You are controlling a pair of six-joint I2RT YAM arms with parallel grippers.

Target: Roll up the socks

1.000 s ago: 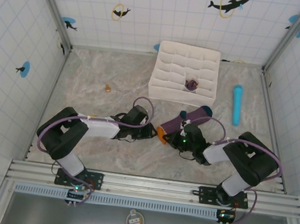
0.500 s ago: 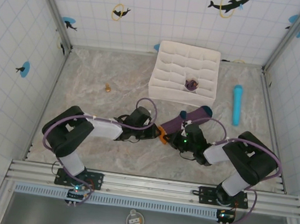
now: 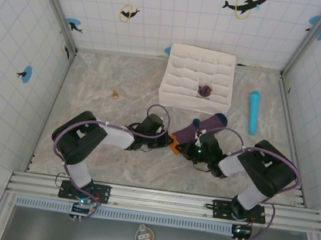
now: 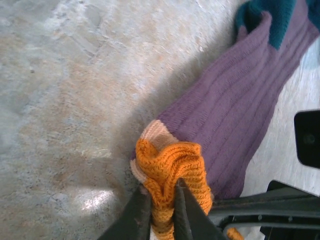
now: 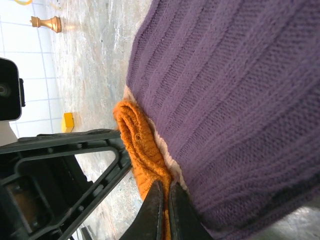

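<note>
The purple sock (image 3: 210,125) is seen just right of the centre of the top view. It lies slantwise on the marbled table (image 3: 108,113), with its orange cuff (image 3: 174,143) at the lower left and its teal toe (image 3: 220,117) at the upper right. At the bottom of the left wrist view, the left gripper (image 4: 161,192) is closed on the bunched orange cuff (image 4: 172,165). In the right wrist view, the right gripper (image 5: 166,187) is pressed together at the seam of the same cuff and appears to pinch it. A purple bundle (image 3: 204,91), probably the other sock, is seen in the white divided box (image 3: 182,69). The start of the roll is judged to be in hand. Next, the cuff should be turned over toward the heel, with the fabric kept tight.
</note>
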